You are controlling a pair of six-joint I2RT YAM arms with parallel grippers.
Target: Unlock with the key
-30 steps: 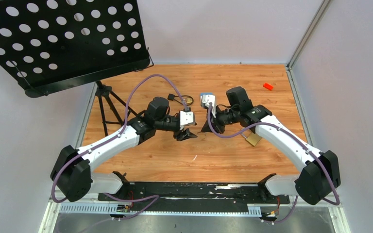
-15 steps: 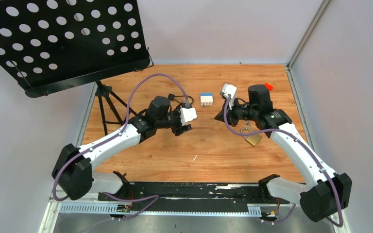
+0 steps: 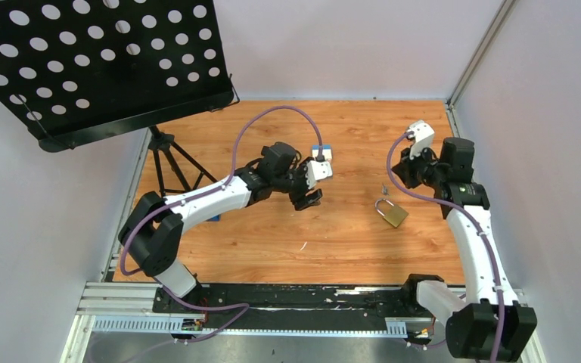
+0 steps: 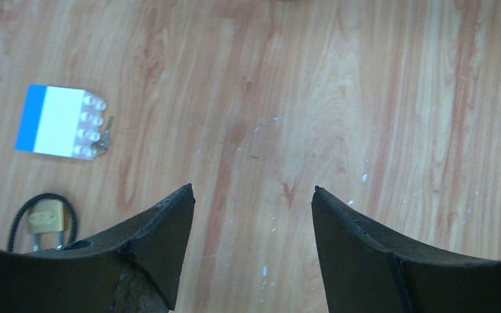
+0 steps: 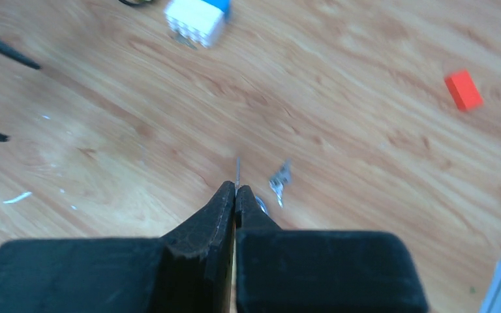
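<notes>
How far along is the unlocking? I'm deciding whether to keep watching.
Done: the right gripper is shut on a thin metal sliver, apparently the key. In hand: that arm hangs above the table, away from the brass padlock. Left: putting the key in and turning it; the padlock lies untouched. The left gripper is open and empty.
</notes>
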